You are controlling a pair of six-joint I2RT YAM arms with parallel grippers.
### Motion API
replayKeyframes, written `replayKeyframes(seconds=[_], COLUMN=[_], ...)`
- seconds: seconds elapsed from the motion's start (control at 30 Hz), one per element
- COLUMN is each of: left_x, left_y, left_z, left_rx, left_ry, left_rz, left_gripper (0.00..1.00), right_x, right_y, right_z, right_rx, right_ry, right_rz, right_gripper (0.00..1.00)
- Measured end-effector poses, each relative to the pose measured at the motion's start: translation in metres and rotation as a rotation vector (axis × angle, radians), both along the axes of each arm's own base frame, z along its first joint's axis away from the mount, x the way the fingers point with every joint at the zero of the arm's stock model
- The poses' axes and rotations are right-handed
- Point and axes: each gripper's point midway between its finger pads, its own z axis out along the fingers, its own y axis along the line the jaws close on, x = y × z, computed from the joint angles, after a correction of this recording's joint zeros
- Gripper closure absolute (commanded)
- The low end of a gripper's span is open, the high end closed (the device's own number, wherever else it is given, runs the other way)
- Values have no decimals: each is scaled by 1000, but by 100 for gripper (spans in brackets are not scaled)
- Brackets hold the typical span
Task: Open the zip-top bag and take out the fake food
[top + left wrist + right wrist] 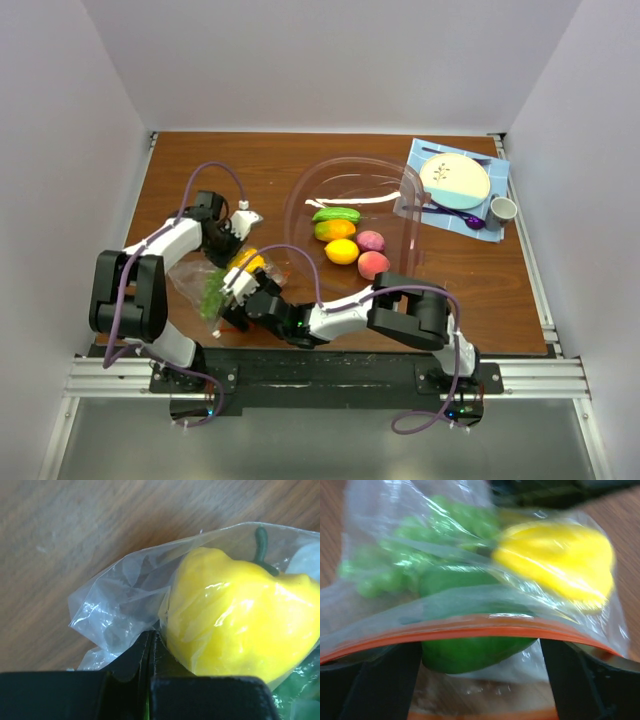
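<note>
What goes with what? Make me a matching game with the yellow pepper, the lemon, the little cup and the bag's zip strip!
Things:
1. yellow pepper
2. lemon
3. cup
4. zip strip

Place or colour:
A. on the blue mat
B. inside the zip-top bag
C. orange-red
D. in the clear bowl

Right pairs: 1-B, 2-D, 3-A, 4-C.
</note>
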Motion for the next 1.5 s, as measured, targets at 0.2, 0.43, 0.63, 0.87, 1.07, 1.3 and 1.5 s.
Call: replayKeyframes(seconds=[0.2,0.43,0.63,0.87,1.07,1.3,1.5], left_x=[5,-2,1,17,22,22,22], left_y=[-13,-13,3,32,40,40,40], left_z=[1,-5,-10,-10,-10,-10,-10], left_rx=[4,-5,-40,-56,-52,-51,-51], left_ry=[-20,9,40,34,25,25,20], left_rz=[-59,-52,21,127,151,151,151], left_gripper=[100,100,100,100,100,100,100], right_x=[-10,-19,-19,-27,-36,17,122], right_y=[21,-5,-46,-82,-108,-148,-200], right_z=[0,1,1,32,108,176,172], right_rx=[10,17,-8,41,169,206,78], right_ry=[16,30,37,38,-2,-109,-98], right_rz=[88,110,74,62,70,-119,-450], right_gripper=[65,100,100,100,100,64,1])
